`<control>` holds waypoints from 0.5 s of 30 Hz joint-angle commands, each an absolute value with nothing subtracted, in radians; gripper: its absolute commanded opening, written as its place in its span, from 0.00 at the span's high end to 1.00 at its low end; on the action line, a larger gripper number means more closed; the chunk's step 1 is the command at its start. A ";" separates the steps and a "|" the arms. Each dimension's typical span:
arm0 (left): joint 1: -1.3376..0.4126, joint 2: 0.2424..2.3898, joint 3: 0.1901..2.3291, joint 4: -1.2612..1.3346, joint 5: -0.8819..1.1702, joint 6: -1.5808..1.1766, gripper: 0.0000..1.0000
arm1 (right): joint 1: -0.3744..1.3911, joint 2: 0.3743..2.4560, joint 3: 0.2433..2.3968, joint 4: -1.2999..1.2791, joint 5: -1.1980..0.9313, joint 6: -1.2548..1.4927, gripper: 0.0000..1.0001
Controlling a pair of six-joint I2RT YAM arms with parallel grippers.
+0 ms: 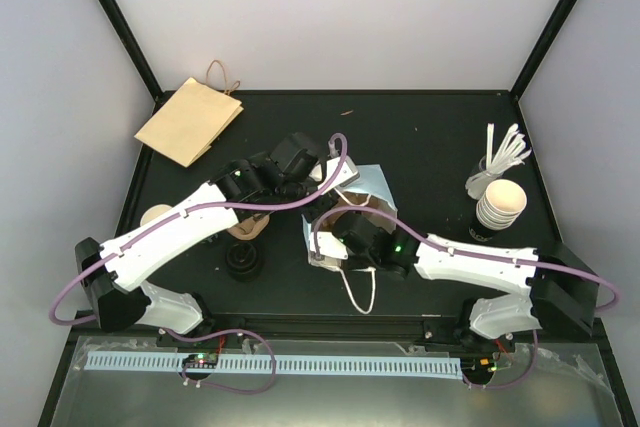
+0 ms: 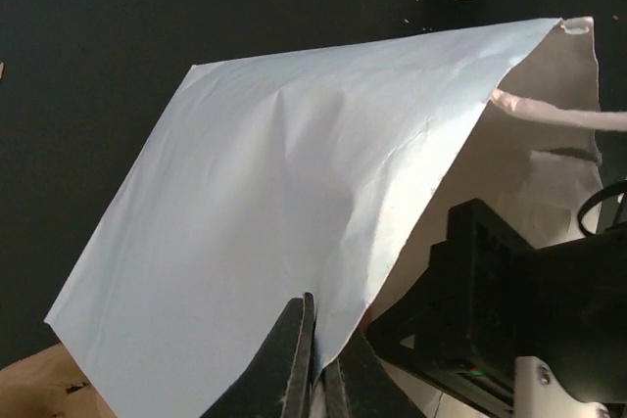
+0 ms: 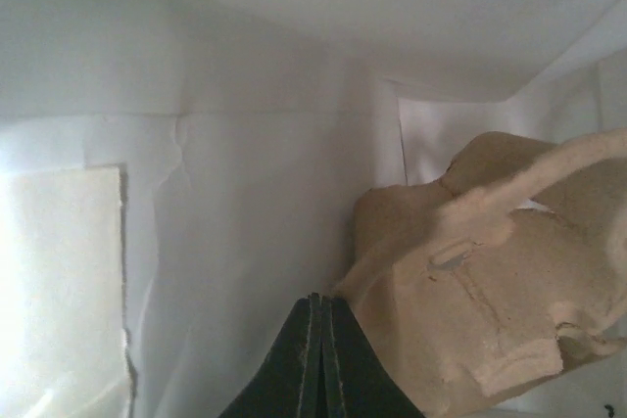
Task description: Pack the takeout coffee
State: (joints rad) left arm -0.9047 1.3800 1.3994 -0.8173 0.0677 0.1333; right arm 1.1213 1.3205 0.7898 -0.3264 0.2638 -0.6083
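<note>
Status: the white paper carrier bag (image 1: 372, 187) lies on its side mid-table, with its mouth and rope handle toward the near edge.

Left gripper (image 2: 318, 364): fingers together, pinching the upper lip of the bag mouth and holding it up.

Right gripper (image 3: 318, 340): reached inside the bag, fingers pressed flat together. The tips are right at the edge of a beige moulded-pulp cup carrier (image 3: 490, 291). I can't tell if a sliver of pulp is caught between them.

The lidded white paper coffee cup isn't visible in any view. It's not on the open table I can see, and not in the part of the carrier the right wrist shows. It's either hidden by an arm or deeper in the bag. So I can't give its heading or long axis.

Risks, my read:
- If the cup sits in that carrier with the bag on its side, its axis is near horizontal. The lid could then pop or leak.
- The left pinch is thin, on the paper edge only. A slip or tear collapses the mouth onto the right wrist.
- Pulling the right arm out could drag the carrier, or snag the handle.
</note>
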 commanded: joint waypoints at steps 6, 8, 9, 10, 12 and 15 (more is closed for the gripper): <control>-0.910 1.340 1.421 -0.801 0.156 0.091 0.98 | 1.115 1.404 0.819 -0.245 0.284 -0.648 0.99; -0.910 1.338 1.421 -0.797 0.162 0.084 0.99 | 1.113 1.424 0.819 -0.216 0.298 -0.652 0.99; -0.910 1.336 1.421 -0.796 0.163 0.080 0.99 | 1.111 1.430 0.817 -0.198 0.307 -0.653 0.99; -0.910 1.335 1.420 -0.796 0.166 0.077 0.98 | 1.108 1.436 0.814 -0.180 0.320 -0.657 0.99; -0.908 1.334 1.422 -0.799 0.170 0.070 0.99 | 1.100 1.446 0.808 -0.142 0.338 -0.666 0.99; -0.908 1.333 1.425 -0.808 0.168 0.068 0.98 | 1.098 1.445 0.791 -0.088 0.374 -0.680 0.99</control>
